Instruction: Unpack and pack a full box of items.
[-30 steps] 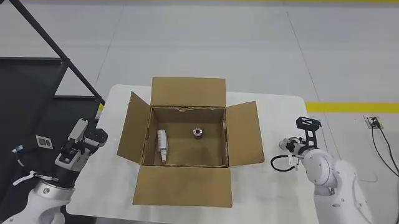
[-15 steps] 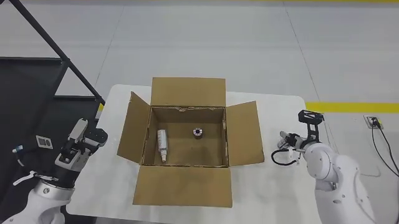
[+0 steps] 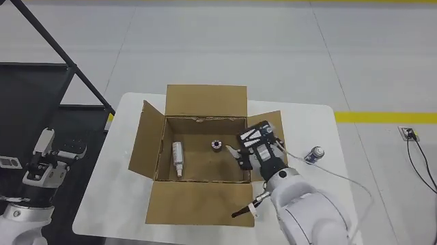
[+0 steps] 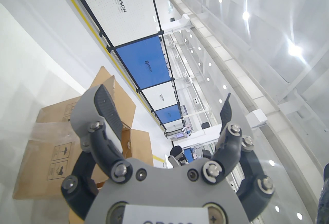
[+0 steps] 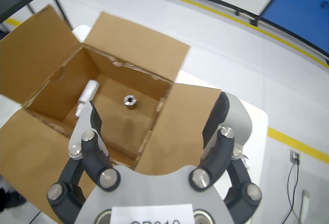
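Brown cardboard box (image 3: 201, 204) stands open, all four flaps splayed; inside lie a white bottle (image 3: 177, 157) on its side and a small metal collar (image 3: 216, 145), apart from each other; a small dark can (image 3: 314, 154) stands outside, beyond the right flap.

The white table (image 3: 311, 122) carries an open cardboard box (image 3: 205, 99) at its middle (all four flaps spread outward). A small dark can (image 3: 314, 154) sits to the right, apart from the box.
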